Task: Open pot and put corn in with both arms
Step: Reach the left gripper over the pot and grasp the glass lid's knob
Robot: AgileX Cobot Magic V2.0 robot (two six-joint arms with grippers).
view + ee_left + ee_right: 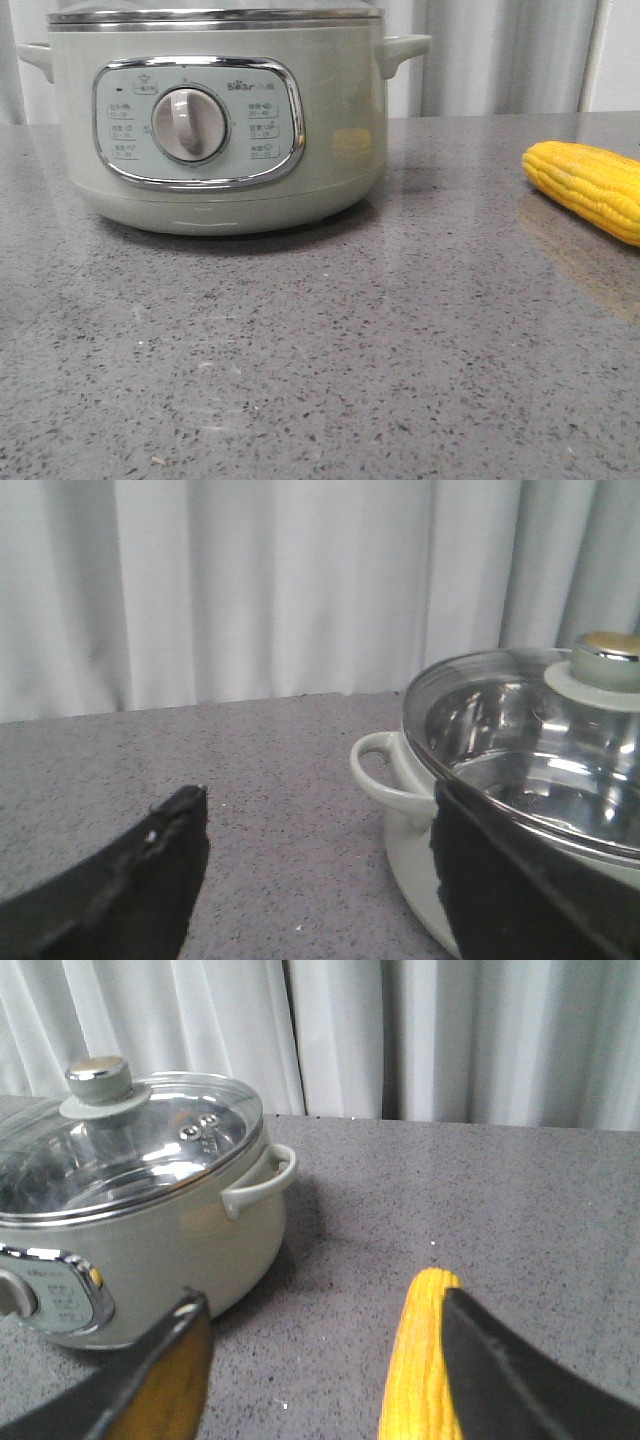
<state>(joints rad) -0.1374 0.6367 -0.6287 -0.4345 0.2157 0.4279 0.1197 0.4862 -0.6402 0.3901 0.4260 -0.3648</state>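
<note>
The left gripper (315,880) has its two black fingers (130,880) spread wide apart with nothing between them but bare tabletop. It hangs above the speckled grey stone tabletop (260,770), beside the pot, and one finger crosses in front of the pot's wall in the left wrist view.

The right gripper (320,1360) is likewise spread wide, its dark fingers (510,1370) empty. Between them, lower down on the tabletop, lies the bright yellow husked corn cob (420,1370) with neat kernel rows; whether either finger touches it cannot be told, though one finger overlaps its edge in the right wrist view.

The large round pale grey-green electric pot (215,110) stands on the tabletop at the left of the front view, its chrome-framed control panel (198,122) and central dial (189,124) facing the camera. It is closed: a domed glass lid (130,1150) with a steel rim sits on it, topped by a grey-green knob with a metal cap (97,1080). A looped side handle (262,1175) sticks out on each side.

The corn rests flat on the tabletop at the right edge of the front view, well apart from the pot, lying at a slant. Pale pleated curtains (450,1030) hang behind the tabletop.
</note>
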